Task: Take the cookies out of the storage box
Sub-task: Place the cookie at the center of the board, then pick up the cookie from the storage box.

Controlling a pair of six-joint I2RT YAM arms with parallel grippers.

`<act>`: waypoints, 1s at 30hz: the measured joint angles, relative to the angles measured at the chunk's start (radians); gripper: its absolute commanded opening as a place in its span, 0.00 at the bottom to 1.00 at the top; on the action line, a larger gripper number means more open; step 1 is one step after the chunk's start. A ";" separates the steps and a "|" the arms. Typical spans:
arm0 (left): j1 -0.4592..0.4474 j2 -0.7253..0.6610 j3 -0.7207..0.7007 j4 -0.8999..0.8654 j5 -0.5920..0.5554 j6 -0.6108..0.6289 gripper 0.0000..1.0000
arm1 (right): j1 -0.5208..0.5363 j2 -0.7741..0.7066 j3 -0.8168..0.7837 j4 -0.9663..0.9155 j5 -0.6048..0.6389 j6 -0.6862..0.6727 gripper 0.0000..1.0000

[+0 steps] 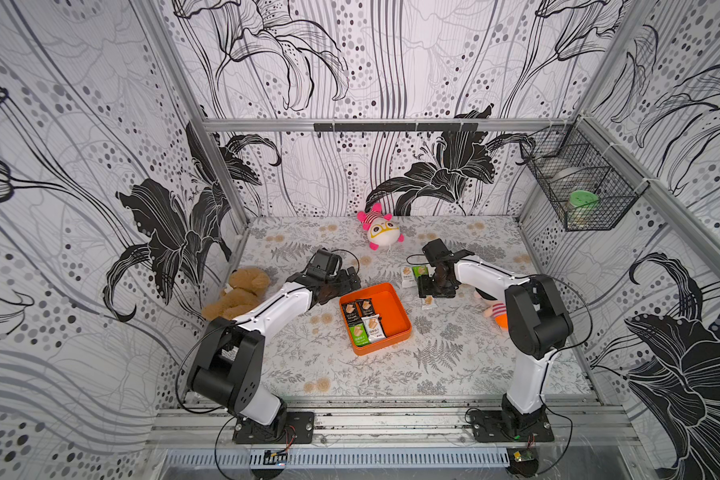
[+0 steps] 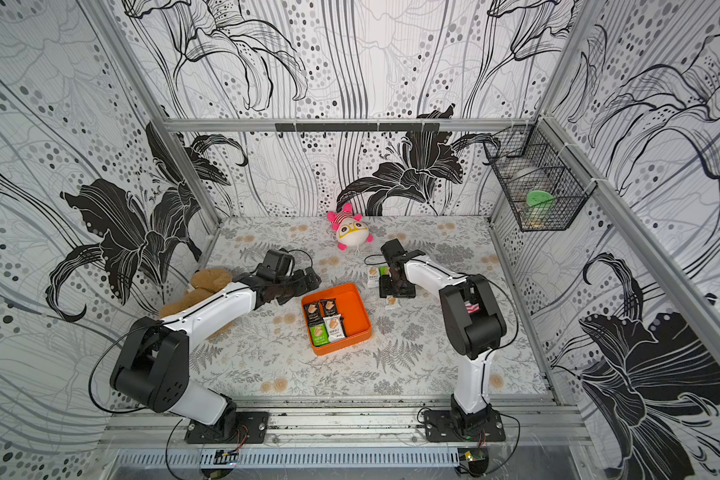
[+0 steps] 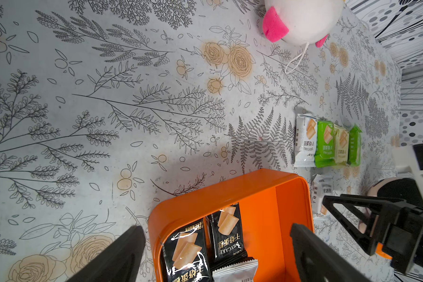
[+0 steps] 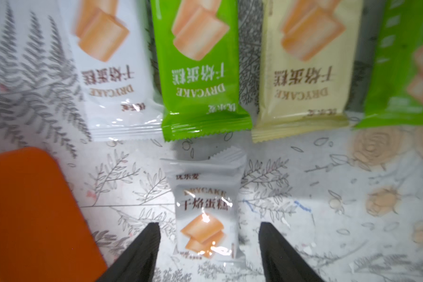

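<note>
White packet (image 4: 205, 195) free | right tool (image 4: 209, 224) pointing down, released | left tool (image 3: 216, 228) wide, by orange box (image 3: 230, 185)

Storage box (image 1: 389, 309) right half bare; cookies (image 1: 362, 322) fill left half.

The storage box (image 1: 391, 311) is bright orange, and the cookies (image 1: 374, 327) in it show two black wrappers, one green and one white, each printed with a tan biscuit. At its 1 o'clock the row of packets (image 4: 200, 61) runs white, green, pale yellow, green, with a lone white packet (image 4: 205, 214) at its 2 o'clock. The desk (image 1: 454, 365) is pale grey with grey ferns and tan roses, the walls (image 1: 80, 166) are white with black lilies and grey dots, a brown bear (image 1: 242, 291) lies at the desk's 9 o'clock, and a white plush (image 1: 381, 232) with pink ears and yellow glasses at its 12 o'clock.
</note>
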 measured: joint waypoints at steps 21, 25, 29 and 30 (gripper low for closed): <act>0.027 -0.103 -0.142 -0.024 -0.005 0.067 0.97 | 0.377 0.031 0.222 -0.025 0.048 0.180 0.67; 0.089 -0.126 -0.183 -0.024 -0.001 0.066 0.97 | 0.397 0.093 0.257 -0.026 0.045 0.180 0.68; 0.151 -0.145 -0.215 -0.024 0.008 0.063 0.97 | 0.400 0.149 0.288 -0.031 0.032 0.180 0.72; 0.162 -0.149 -0.219 -0.024 0.009 0.063 0.97 | 0.400 0.165 0.305 -0.033 0.031 0.180 0.72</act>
